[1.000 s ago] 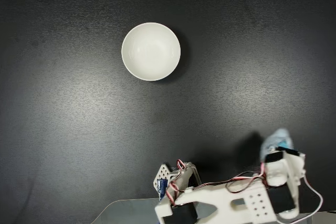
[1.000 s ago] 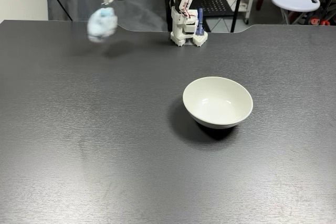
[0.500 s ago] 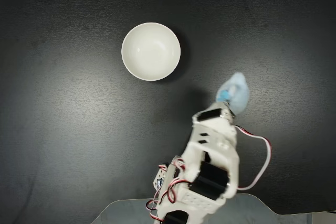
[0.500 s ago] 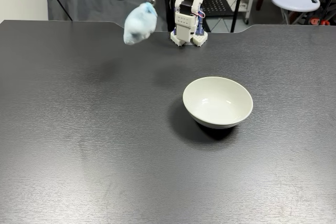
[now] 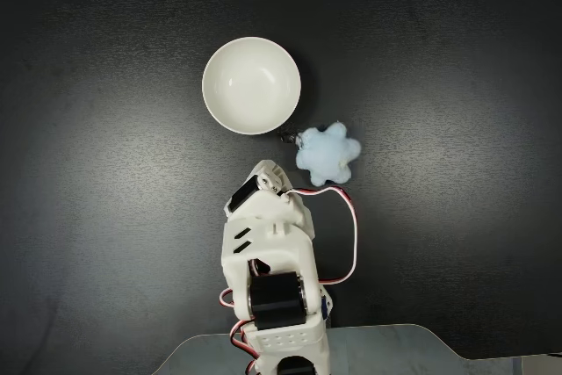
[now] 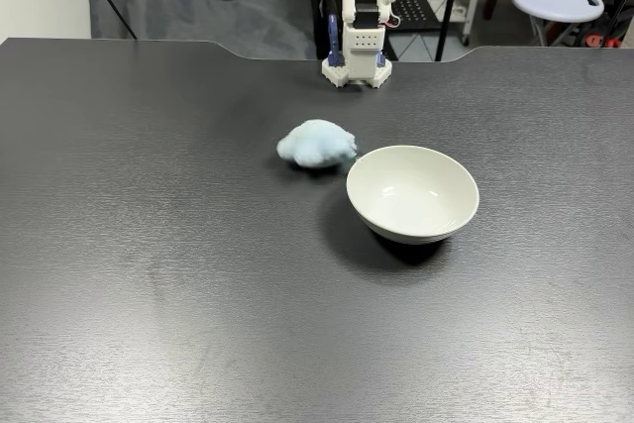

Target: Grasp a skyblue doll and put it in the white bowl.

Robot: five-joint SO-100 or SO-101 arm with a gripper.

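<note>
White and glossy, the bowl point(image 5: 252, 85) sits left of the doll point(image 5: 327, 152) in the top-down fixed view, and it holds nothing; in the front fixed view the order flips, with the doll point(image 6: 316, 144) lying on the black table point(image 6: 149, 245) just left of the bowl point(image 6: 412, 192). The doll rests flat and spread out beside the rim, outside it, with its small metal clasp pointing toward the bowl, very near or touching the rim. Below it in the top-down view the arm point(image 5: 268, 252) reaches up the picture, ending close to the doll but apart from it. The claw is hidden under the arm's own body there, so I cannot tell whether it is spread or pressed together; it holds nothing that I can see. Judging from this, the doll needs a fresh grasp. The risk is that a descent so close to the rim knocks or tips the bowl, or that soft fluff slips from a shallow pinch on the lift.
</note>
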